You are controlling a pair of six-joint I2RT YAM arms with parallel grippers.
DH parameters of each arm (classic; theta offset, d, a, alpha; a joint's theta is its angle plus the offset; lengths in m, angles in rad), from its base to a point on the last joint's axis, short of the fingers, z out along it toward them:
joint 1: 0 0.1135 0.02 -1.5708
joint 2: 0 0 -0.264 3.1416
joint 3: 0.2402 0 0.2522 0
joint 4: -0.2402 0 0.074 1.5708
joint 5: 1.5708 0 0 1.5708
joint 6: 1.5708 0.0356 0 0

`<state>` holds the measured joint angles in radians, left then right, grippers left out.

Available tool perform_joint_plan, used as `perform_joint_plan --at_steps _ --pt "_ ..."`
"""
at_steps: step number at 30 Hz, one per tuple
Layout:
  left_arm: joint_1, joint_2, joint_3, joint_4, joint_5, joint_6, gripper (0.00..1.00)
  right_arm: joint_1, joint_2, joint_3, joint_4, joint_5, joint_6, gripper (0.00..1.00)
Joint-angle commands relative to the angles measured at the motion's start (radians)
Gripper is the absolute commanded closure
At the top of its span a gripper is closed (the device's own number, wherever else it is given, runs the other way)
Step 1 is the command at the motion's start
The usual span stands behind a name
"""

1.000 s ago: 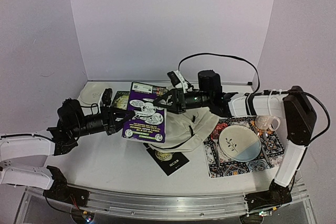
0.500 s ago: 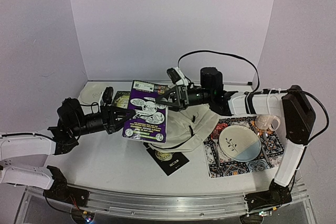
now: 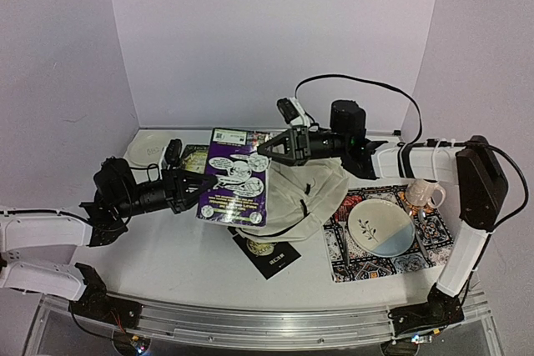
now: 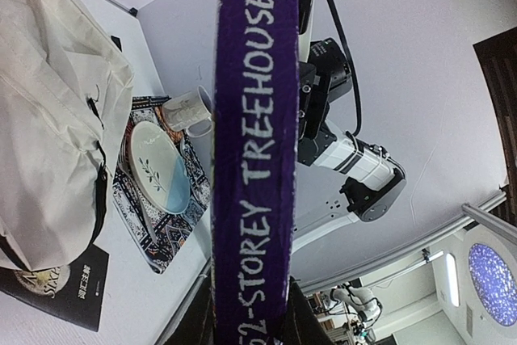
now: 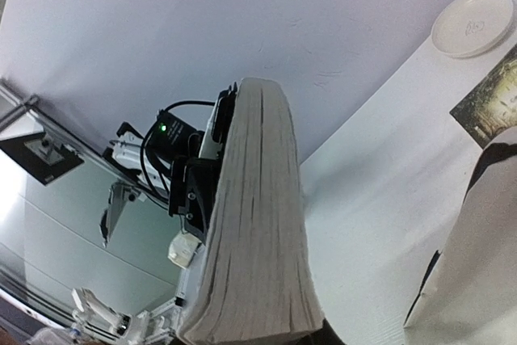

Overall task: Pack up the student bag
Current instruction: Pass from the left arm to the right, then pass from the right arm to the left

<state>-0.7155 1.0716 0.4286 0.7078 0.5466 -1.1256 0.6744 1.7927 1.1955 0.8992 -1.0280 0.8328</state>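
Cream student bag (image 3: 321, 199), contents not discernible

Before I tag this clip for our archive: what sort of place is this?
Probably a robot test cell in a lab: left arm and right arm bolted to a metal rail, plain lavender walls boxing in the white table, and staged props: student bag, plate, purple book.

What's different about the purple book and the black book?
The purple book has a purple cover with cartoon pictures; the black book is black with a gold circle. The purple book is up in the air, tilted, gripped by the left hand; the black book lies flat on the table. The purple book's cover is in plain view; the black book is partly under the cream bag. Both are closed books.
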Motion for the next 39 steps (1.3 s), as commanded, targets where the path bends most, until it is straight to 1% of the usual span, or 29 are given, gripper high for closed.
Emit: perform_joint_plan --at_steps 1,3,4,5,8,11,16,20,23,25,28,31,33,34,37,39 --pt "-0.004 0.006 -0.002 0.079 -0.036 -0.003 0.90 0.002 -0.057 -0.009 0.098 0.012 0.031 0.92" --pt "-0.004 0.003 -0.016 0.080 -0.067 -0.008 0.78 0.002 -0.062 -0.021 0.105 0.050 0.057 0.99" --pt "-0.004 0.002 -0.023 0.080 -0.085 -0.013 0.69 0.002 -0.066 -0.032 0.117 0.073 0.073 1.00" --pt "-0.004 0.002 -0.029 0.080 -0.104 -0.017 0.61 0.002 -0.070 -0.044 0.133 0.099 0.095 1.00" --pt "-0.004 0.003 -0.045 0.081 -0.152 -0.032 0.47 0.002 -0.088 -0.087 0.202 0.182 0.167 1.00" --pt "-0.005 0.006 -0.056 0.082 -0.194 -0.055 0.30 0.002 -0.109 -0.135 0.273 0.275 0.229 1.00" --pt "-0.010 0.016 -0.073 0.088 -0.248 -0.096 0.17 0.008 -0.115 -0.193 0.408 0.381 0.332 1.00" --pt "-0.026 0.028 -0.085 0.107 -0.287 -0.122 0.14 0.016 -0.103 -0.209 0.491 0.438 0.391 1.00" --pt "-0.046 0.051 -0.076 0.134 -0.304 -0.125 0.14 0.029 -0.098 -0.206 0.504 0.474 0.402 1.00" --pt "-0.061 0.071 -0.069 0.163 -0.310 -0.122 0.17 0.039 -0.096 -0.208 0.510 0.501 0.405 1.00" --pt "-0.075 0.102 -0.063 0.213 -0.321 -0.127 0.25 0.047 -0.098 -0.220 0.519 0.538 0.413 1.00" --pt "-0.082 0.133 -0.074 0.290 -0.334 -0.139 0.36 0.056 -0.091 -0.221 0.522 0.547 0.416 1.00" --pt "-0.084 0.150 -0.085 0.341 -0.338 -0.150 0.48 0.060 -0.084 -0.224 0.522 0.551 0.414 1.00" --pt "-0.084 0.151 -0.087 0.357 -0.341 -0.151 0.52 0.061 -0.078 -0.226 0.519 0.551 0.412 1.00" --pt "-0.085 0.133 -0.099 0.365 -0.362 -0.136 0.67 0.062 -0.065 -0.239 0.499 0.557 0.385 1.00" --pt "-0.085 0.113 -0.115 0.364 -0.393 -0.123 0.77 0.062 -0.057 -0.232 0.427 0.553 0.333 0.97"
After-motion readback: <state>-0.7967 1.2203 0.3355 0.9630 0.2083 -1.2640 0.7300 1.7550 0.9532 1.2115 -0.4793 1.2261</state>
